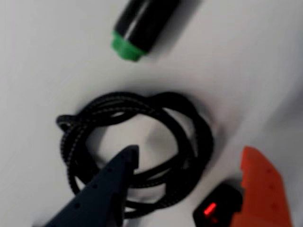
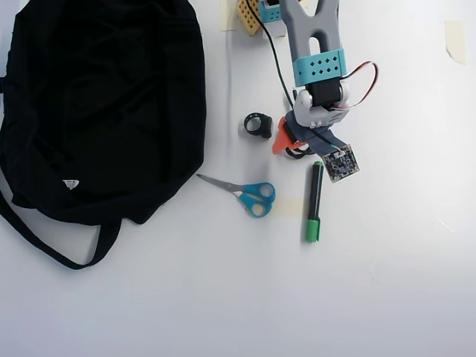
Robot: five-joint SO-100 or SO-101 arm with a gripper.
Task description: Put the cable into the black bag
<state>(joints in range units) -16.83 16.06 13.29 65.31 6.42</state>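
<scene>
The cable point(image 1: 142, 142) is a black braided cord in a loose coil on the white table, filling the middle of the wrist view. My gripper point(image 1: 189, 151) is open just above it. The dark blue finger point(image 1: 113, 179) is over the inside of the coil and the orange finger point(image 1: 262, 189) is outside its right edge. In the overhead view the gripper point(image 2: 296, 147) hides nearly all of the cable. The black bag point(image 2: 104, 104) lies flat at the far left of the overhead view, with a strap point(image 2: 52, 249) trailing toward the front.
A small black ring-shaped object point(image 2: 258, 125) lies just left of the gripper; in the wrist view it point(image 1: 215, 208) shows a red light beside the orange finger. A green-capped black marker point(image 2: 314, 201) point(image 1: 142, 26) and blue-handled scissors point(image 2: 249, 193) lie nearby.
</scene>
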